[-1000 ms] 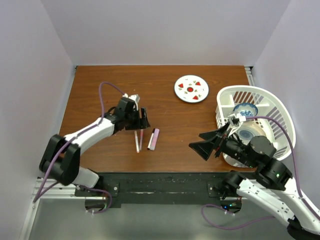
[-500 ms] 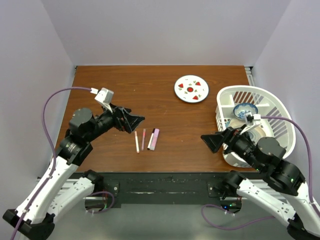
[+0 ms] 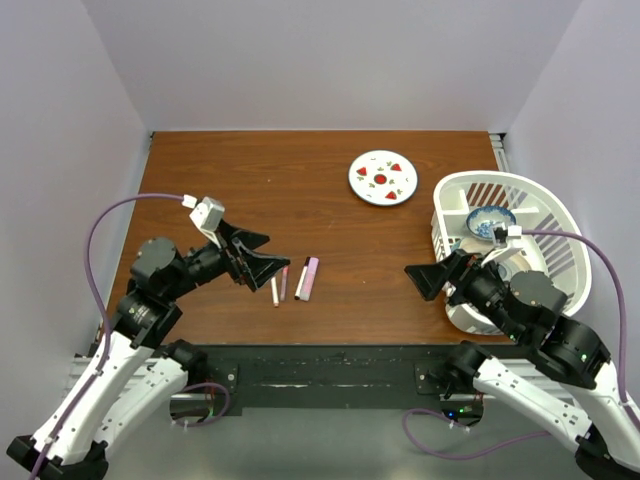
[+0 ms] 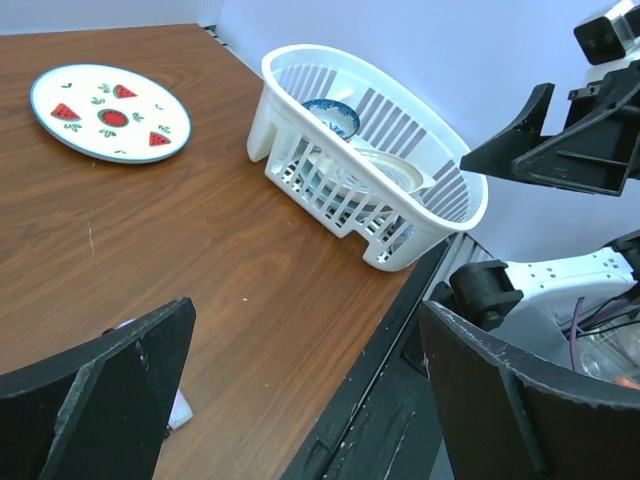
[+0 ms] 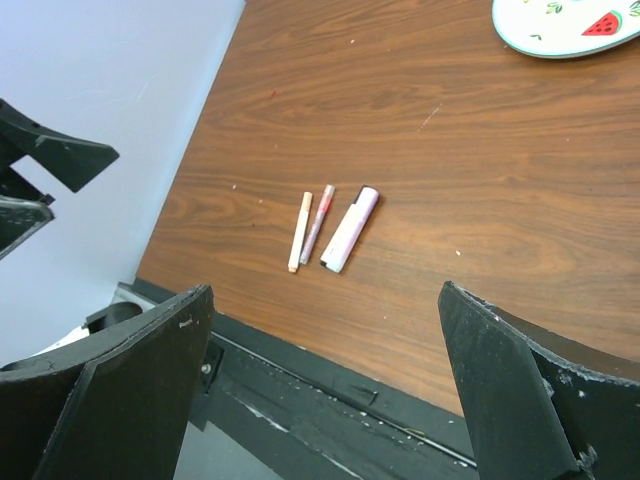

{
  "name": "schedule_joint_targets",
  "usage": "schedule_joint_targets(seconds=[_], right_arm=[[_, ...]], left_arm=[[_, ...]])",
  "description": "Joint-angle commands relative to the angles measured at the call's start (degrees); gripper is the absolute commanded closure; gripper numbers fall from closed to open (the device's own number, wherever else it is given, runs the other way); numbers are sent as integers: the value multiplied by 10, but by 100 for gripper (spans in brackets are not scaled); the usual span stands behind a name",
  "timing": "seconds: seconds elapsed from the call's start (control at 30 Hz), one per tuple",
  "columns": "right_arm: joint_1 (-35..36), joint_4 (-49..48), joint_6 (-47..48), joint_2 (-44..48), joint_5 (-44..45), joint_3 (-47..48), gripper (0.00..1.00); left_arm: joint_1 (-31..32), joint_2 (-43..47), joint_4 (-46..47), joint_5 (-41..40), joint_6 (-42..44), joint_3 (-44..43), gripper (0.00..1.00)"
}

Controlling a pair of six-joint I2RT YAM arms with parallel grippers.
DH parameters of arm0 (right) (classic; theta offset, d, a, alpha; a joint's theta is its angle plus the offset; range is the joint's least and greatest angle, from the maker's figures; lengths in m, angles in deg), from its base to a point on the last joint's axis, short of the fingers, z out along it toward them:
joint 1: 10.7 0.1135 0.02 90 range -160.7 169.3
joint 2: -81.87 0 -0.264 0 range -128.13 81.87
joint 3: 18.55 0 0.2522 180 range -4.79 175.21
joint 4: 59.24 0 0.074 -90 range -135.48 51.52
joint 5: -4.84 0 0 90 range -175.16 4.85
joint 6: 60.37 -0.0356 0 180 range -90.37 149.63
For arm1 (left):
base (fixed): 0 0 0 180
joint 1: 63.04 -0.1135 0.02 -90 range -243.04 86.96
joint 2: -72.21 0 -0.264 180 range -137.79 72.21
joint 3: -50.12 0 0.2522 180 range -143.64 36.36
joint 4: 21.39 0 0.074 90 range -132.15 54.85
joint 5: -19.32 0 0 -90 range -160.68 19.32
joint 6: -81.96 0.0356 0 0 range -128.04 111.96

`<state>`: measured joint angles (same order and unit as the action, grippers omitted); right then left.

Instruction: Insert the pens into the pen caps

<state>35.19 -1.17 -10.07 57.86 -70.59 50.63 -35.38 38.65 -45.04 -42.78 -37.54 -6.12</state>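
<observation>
Approach stage: left gripper (image 3: 272, 255), jaws spread and empty, hovers just left of the pink marker (image 3: 308, 278); right gripper (image 3: 416, 283), likewise empty, well right. Next, presumably: descend and grasp.

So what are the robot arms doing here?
Neither arm holds anything right now. A thick pink marker and three thin pens lie side by side on the table. The left pincer hovers open beside them. The right pincer is open too, over by the white basket.
</observation>
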Motion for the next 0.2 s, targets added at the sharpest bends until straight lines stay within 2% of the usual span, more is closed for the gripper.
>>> schedule_joint_targets(seconds=[0.0, 0.17], right_arm=[[0, 4, 3, -3, 27, 19, 1], [0, 2, 2, -2, 24, 18, 1]], left_arm=[[-3, 3, 39, 20, -8, 2, 1], [-3, 4, 46, 22, -14, 2, 1]])
